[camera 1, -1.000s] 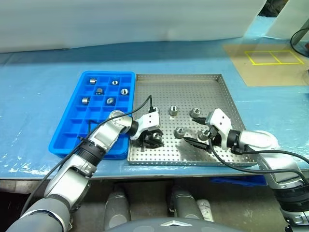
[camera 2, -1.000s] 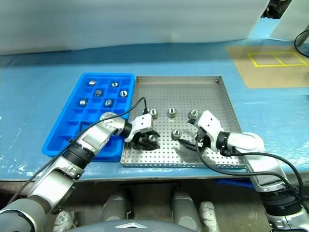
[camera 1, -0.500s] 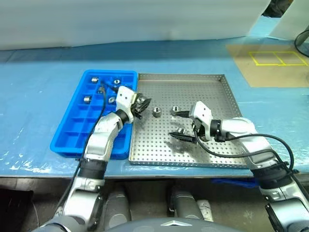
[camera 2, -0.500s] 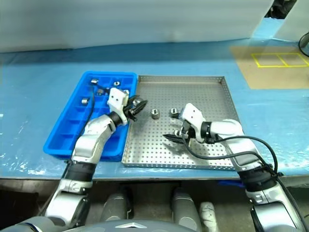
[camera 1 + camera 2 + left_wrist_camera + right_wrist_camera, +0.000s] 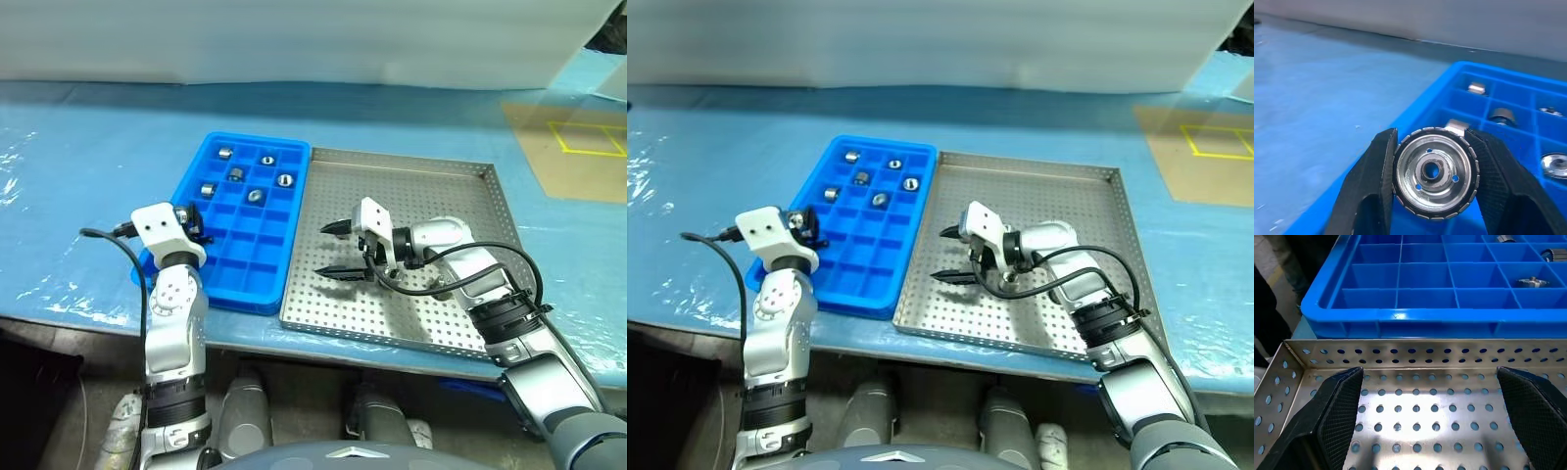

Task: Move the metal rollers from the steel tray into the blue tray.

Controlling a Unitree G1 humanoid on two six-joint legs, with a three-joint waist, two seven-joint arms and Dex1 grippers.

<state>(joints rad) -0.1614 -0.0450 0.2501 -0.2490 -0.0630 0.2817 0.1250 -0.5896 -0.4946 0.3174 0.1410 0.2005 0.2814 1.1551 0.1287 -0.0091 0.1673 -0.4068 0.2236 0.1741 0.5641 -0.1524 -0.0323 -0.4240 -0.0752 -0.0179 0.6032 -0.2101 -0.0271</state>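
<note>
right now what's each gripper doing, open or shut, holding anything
Left gripper: shut on a metal roller, at the blue tray's outer edge.
Right gripper: open, empty, over the steel tray.

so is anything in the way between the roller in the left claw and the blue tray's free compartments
Nothing visible is. The left claw is shut on a metal roller at the blue tray's outer edge, and past it lie bare compartments. Six rollers sit further in, such as one in the third row.
</note>
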